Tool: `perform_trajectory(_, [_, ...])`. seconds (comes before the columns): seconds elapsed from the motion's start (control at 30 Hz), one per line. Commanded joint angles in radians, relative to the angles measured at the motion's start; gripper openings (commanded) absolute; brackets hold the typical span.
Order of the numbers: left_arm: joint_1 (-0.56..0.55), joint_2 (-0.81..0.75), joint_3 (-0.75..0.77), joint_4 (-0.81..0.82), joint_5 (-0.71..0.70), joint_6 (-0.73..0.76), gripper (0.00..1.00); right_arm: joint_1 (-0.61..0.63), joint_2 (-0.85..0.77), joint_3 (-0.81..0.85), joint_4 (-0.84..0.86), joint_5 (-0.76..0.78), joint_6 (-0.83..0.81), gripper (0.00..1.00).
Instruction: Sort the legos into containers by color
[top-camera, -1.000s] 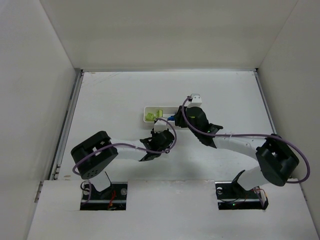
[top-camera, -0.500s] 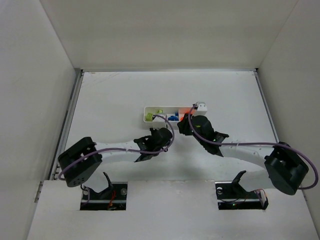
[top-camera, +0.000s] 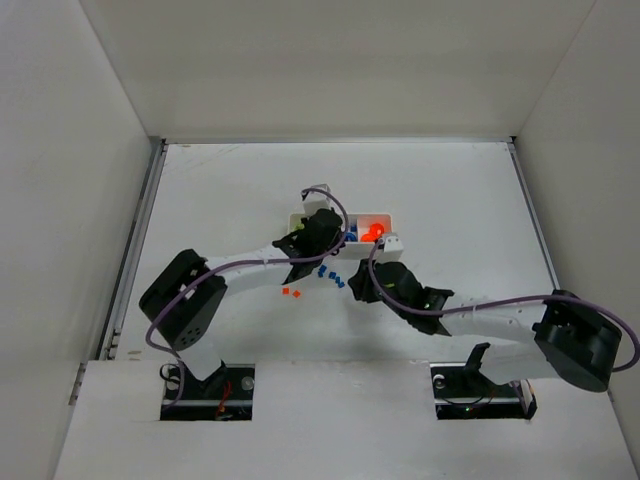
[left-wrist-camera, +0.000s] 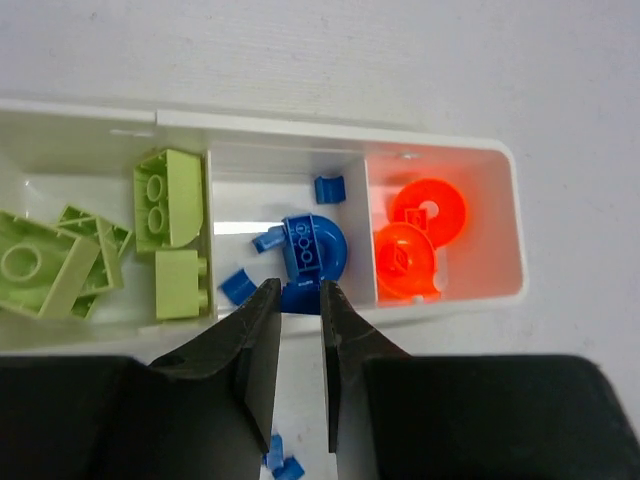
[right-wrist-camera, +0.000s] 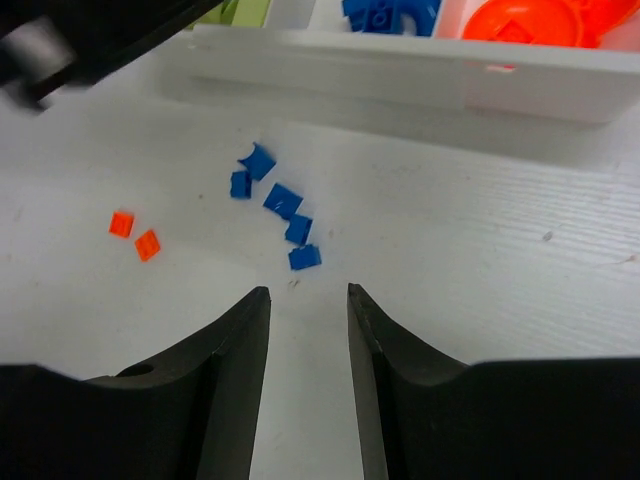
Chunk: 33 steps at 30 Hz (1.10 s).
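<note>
The white tray (left-wrist-camera: 440, 305) holds lime green legos (left-wrist-camera: 168, 200) in its left compartment, blue ones (left-wrist-camera: 312, 245) in the middle and two round orange-red pieces (left-wrist-camera: 415, 240) on the right. My left gripper (left-wrist-camera: 298, 288) hangs over the tray's near wall at the middle compartment, shut on a small blue lego (left-wrist-camera: 298, 300); it also shows in the top view (top-camera: 320, 232). My right gripper (right-wrist-camera: 308, 292) is open and empty, low over the table, just short of several loose blue legos (right-wrist-camera: 283, 205). Two loose orange-red legos (right-wrist-camera: 133, 235) lie to their left.
In the top view the loose blue legos (top-camera: 331, 275) and orange-red legos (top-camera: 291, 293) lie on the table just in front of the tray (top-camera: 392, 218). White walls enclose the table. The left arm (right-wrist-camera: 90, 30) crosses the right wrist view's upper left.
My left gripper moved from the table in front of the tray up to its middle compartment, uncovering the loose legos. My right gripper drew back from the tray's right end.
</note>
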<state>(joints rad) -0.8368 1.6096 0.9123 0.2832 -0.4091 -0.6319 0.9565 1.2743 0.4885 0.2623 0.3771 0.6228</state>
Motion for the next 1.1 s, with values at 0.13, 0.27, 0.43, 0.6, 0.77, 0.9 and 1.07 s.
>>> perform_trajectory(0.13, [0.04, 0.104, 0.117, 0.022, 0.058, 0.027, 0.25, 0.075, 0.034, -0.008, 0.035, 0.078, 0.023, 0.45])
perform_trajectory(0.27, [0.048, 0.07, 0.1, 0.025, 0.049, 0.046, 0.34, 0.077, 0.078, 0.01, 0.043, 0.077, 0.017, 0.47])
perform_trajectory(0.43, [0.063, -0.042, -0.004, 0.043, 0.024, 0.044, 0.35, 0.078, 0.169, 0.059, 0.069, 0.071, 0.012, 0.47])
perform_trajectory(0.6, [0.058, -0.163, -0.153, 0.054, 0.004, 0.028, 0.33, 0.08, 0.255, 0.097, 0.072, 0.075, 0.002, 0.46])
perform_trajectory(0.77, [0.035, -0.299, -0.301, 0.047, -0.054, 0.018, 0.33, 0.087, 0.312, 0.136, 0.049, 0.1, -0.015, 0.45])
perform_trajectory(0.9, [0.005, -0.399, -0.409, 0.03, -0.097, -0.006, 0.32, 0.093, 0.344, 0.165, 0.022, 0.117, -0.028, 0.44])
perform_trajectory(1.07, [-0.031, -0.465, -0.477, -0.004, -0.142, -0.037, 0.32, 0.093, 0.373, 0.189, -0.012, 0.17, -0.032, 0.42])
